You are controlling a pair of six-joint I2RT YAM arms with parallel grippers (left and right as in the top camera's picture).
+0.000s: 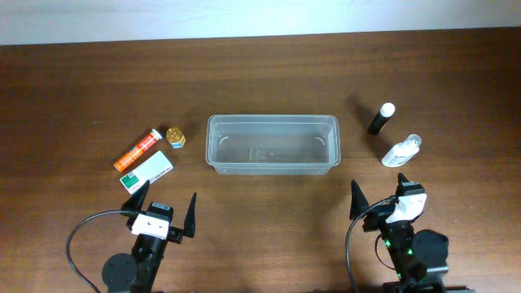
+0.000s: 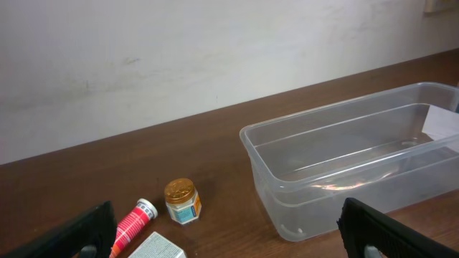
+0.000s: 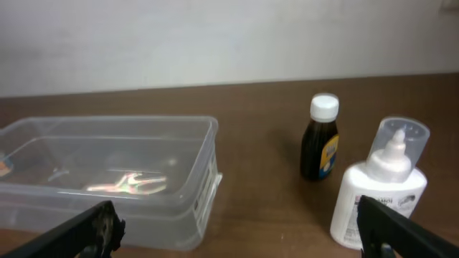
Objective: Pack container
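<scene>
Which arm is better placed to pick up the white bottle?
Right. The white bottle stands right of the container, just ahead of the open right fingers; the left fingers sit by its other end.

One container, two bottles (three small items)

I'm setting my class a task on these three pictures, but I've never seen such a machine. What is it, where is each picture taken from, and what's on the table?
It is a robot with two arms, each ending in a two-finger gripper. One picture looks down from above; the other two come from cameras on the wrists, whose dark fingers show at the bottom edge. The left gripper and right gripper are open and hold nothing. On the table stands an empty clear container. Left of it are an orange tube, a small jar and a green-and-white box; right of it, a dark bottle and a white bottle.
</scene>
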